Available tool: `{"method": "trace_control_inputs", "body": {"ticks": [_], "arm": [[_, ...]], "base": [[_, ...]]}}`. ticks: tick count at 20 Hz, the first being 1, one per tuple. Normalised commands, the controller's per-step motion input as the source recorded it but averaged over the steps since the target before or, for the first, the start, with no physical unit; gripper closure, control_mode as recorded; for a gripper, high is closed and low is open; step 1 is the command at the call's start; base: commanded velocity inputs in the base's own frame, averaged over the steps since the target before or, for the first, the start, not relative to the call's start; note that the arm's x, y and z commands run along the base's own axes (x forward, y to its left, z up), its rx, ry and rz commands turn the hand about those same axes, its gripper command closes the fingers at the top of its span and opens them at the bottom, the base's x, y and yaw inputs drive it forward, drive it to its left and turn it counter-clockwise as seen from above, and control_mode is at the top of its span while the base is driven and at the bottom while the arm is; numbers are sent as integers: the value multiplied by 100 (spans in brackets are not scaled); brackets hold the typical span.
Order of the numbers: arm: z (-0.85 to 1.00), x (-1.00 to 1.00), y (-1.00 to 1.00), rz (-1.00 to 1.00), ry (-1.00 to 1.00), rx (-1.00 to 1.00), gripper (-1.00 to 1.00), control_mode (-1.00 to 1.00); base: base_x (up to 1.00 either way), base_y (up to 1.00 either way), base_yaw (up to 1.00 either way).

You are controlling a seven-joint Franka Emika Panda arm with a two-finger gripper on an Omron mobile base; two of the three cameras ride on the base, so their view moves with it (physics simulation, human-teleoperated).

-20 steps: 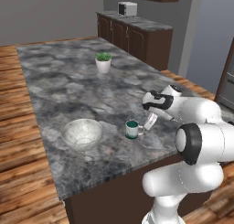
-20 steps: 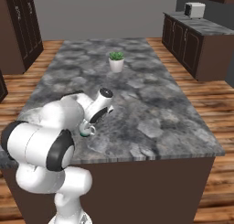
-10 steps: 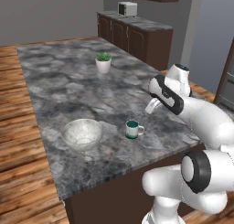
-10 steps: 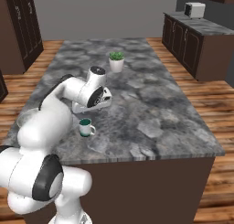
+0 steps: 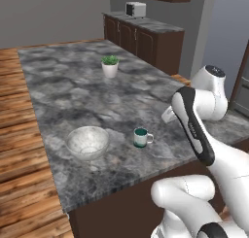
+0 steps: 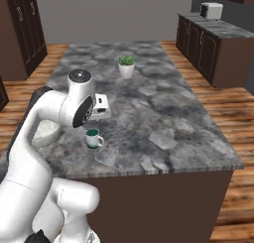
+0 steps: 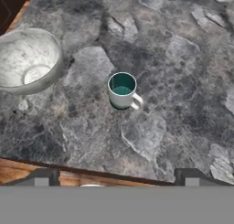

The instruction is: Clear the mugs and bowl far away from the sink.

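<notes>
hand view looks down on the marbled bowl point(image 7: 28, 61) at the left, the white mug point(image 7: 122, 90) near the middle, and bare stone countertop point(image 7: 192, 72) to the right. both vessels stand upright on the countertop near its front edge, apart from each other, not touching. neither is held. the gripper point(image 7: 116, 179) hangs above them with its jaws released to full spread and nothing between them.

step in hand, as you should judge it: the mug is set down and the hand is raised clear of it. no sink and no red mug appear in these views, so you cannot confirm from here how much of the task remains.

next move, as a judgement: if the bowl is the next item, swing the hand left over its rim, descend, and close one finger inside and one outside the wall. the wall is thin and curved, so expect it to slip or tip if gripped off-centre.

orientation: the mug's long axis is vertical, mouth up, showing the teal interior. its handle points toward the lower right of the hand view; in the left base view the mug point(image 5: 141, 137) shows its handle on the right, away from the bowl point(image 5: 87, 142). the bowl is round, mouth up, with no preferred direction.
</notes>
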Motion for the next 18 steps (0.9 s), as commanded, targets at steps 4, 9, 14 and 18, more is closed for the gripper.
{"method": "trace_control_inputs", "body": {"ticks": [4, 9, 14, 18], "arm": [[42, -89, 19, -6, 0, 6, -100, -100], [65, -40, 19, 0, 3, 0, -100, -100], [49, -72, 33, -4, 2, 0, -100, -100], [36, -84, 9, -9, 0, 0, -100, -100]], "base": [[0, 0, 0], [0, 0, 0], [0, 0, 0], [0, 0, 0]]}}
